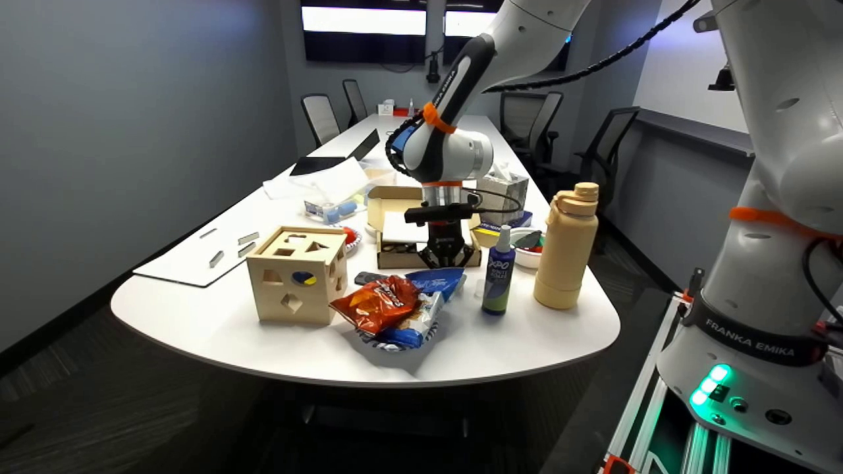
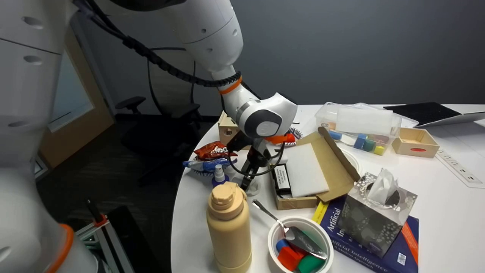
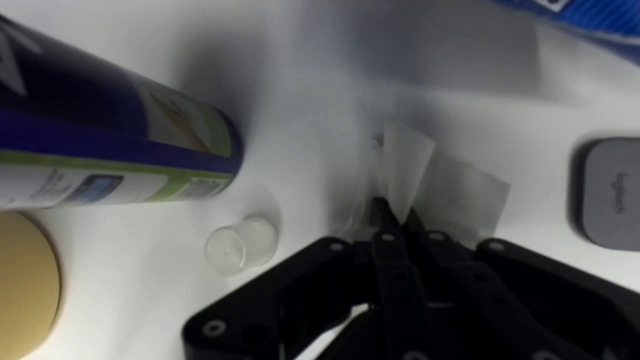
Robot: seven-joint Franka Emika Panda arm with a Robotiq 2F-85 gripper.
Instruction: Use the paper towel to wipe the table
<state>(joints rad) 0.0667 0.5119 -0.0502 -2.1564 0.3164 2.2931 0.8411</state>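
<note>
1. Jaws of the gripper [image 3: 398,214] closed together, pinching the paper towel [image 3: 440,185] (identity judged from the task; it shows as a thin, white, folded sheet), low over the table [image 1: 197,332].
2. Position: paper towel sits between the spray bottle [image 1: 498,273] and a grey Logitech device [image 3: 612,195], near the rounded end of the table. Contact with the surface likely, not confirmed.
3. Done, as judged: paper towel in grip and at the work area.
4. Not evident: any wiped track. Just beside the paper towel is a small dark spot [image 3: 378,140]; stain or shadow, cannot tell.
5. Left, as judged: the wiping strokes, or most of them, then release. Cannot tell whether a stroke is under way.
6. Caution: a clear cap [image 3: 242,245] lies near the gripper, and snack bags [image 1: 379,306] crowd the same area; a wide stroke could knock the cap.
</note>
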